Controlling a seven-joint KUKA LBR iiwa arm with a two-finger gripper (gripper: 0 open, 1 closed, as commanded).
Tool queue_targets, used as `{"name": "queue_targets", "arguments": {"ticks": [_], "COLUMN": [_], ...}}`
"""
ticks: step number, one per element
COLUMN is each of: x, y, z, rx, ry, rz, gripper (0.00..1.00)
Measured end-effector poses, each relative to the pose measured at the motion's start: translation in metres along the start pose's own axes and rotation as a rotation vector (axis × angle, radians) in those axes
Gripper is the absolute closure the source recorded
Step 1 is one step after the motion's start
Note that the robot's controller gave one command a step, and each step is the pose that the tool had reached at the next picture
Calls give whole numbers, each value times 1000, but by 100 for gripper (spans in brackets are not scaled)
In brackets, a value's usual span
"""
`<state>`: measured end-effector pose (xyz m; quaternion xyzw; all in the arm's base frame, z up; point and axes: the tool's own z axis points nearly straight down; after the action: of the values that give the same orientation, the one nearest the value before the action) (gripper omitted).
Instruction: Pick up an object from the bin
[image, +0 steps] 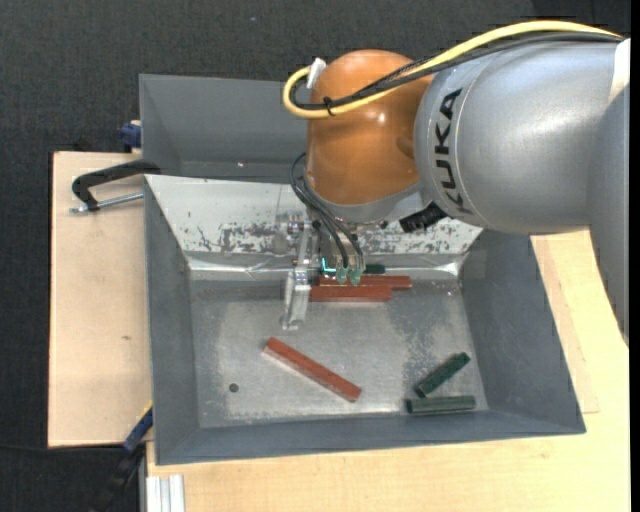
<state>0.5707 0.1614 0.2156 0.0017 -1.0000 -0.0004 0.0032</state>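
- Camera view, progress: nothing looks lifted yet. The gripper (296, 305) hangs low in the bin (166, 330), a little above the frame's centre, with its tip close to the floor or on it.
- Camera view, claw: I cannot tell whether it is wide or narrow, because the orange wrist cover (360, 125) and the cables hide much of it. Nothing can be seen clasped in it.
- Camera view, the likely thing: a rear red-brown bar (358, 290) lies flat along the foot of the back wall. Its left end is just beside the gripper, and I cannot tell whether they touch. By my reading, the grasp and the lift are both still to do.
- Camera view, other things: a second red-brown bar (312, 369) lies slantwise on the floor below the gripper, apart from it. Two dark green bars (441, 374) (440, 405) sit at the lower right, near the front wall and well apart from the gripper.
- Camera view, edges: the rear bar lies close against the back wall, so there seems little room behind it. Any closing there risks scraping the sloped metal.
- Camera view, open room: the bare floor at the far left is free, which gives space to draw the bar forward or to rise straight up.
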Motion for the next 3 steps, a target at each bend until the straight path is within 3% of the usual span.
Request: {"name": "queue_targets", "arguments": {"ticks": [1, 2, 3], "x": [-2, 12, 18], "y": [-1, 0, -2], "z": [-5, 43, 60], "rx": [-1, -3, -3], "ry": [-9, -15, -12], "rz": [2, 49, 62], "gripper": [0, 0, 0]}}
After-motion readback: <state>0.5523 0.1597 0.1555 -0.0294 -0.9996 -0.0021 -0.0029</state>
